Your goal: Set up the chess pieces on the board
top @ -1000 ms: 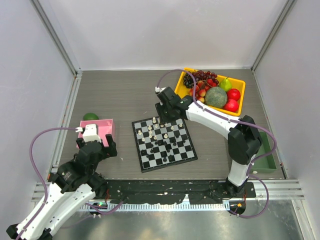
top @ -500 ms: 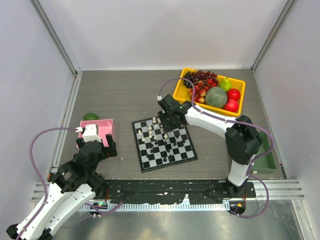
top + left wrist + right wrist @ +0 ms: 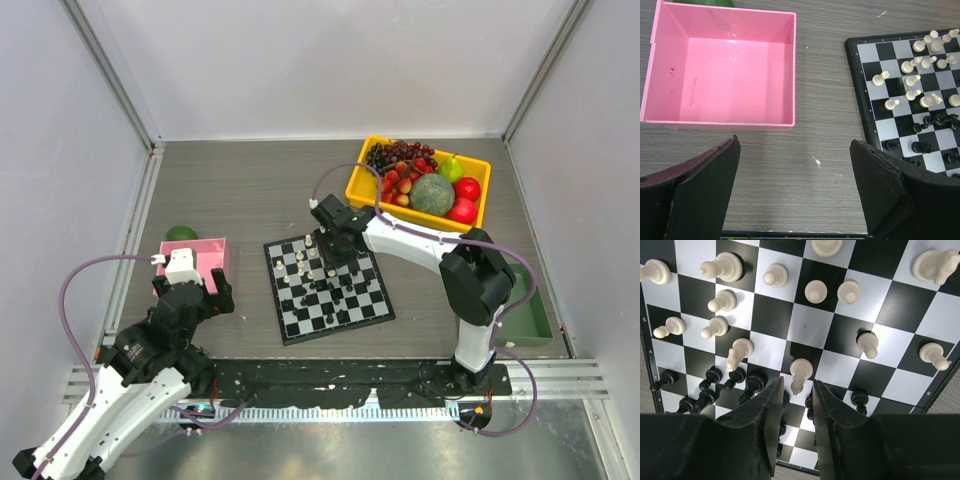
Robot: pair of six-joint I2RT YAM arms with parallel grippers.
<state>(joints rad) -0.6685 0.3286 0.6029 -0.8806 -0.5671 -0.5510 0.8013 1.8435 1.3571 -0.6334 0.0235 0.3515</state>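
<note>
R gripper (image 3: 797, 385) is nose-down, low over the board (image 3: 807, 325), jaws pulled in to a narrow slot w/ one white piece (image 3: 801, 371) right at the slot mouth. Reads as lining up a pinch on that single man. The gap is prob kept tight so the fingers don't clip the neighbours, which sit close on adjacent squares. Can't tell if the pads actually touch it, so grip unconfirmed. The chess pieces (image 3: 727, 266) I can see are all on the board: whites mostly on its far half, black pieces (image 3: 756, 381) bunched mid-board toward the near half. They're scattered across squares, not in back-rank/pawn rows, so IMO setup is early and most still need sorting. L gripper (image 3: 795, 200) is spread fully wide, holding nothing, over bare table (image 3: 815, 125) just off the board's left edge. Likely parked there to keep out of the R arm's reach zone, since both can't work those small squares at once. Pink tray (image 3: 792, 70) is left of the board, beyond the L gripper. Yellow fruit bin (image 3: 355, 185) is past the board's far-right corner. Neither looks relevant to the job. Risk: tipping adjacent men when the slot closes.
</note>
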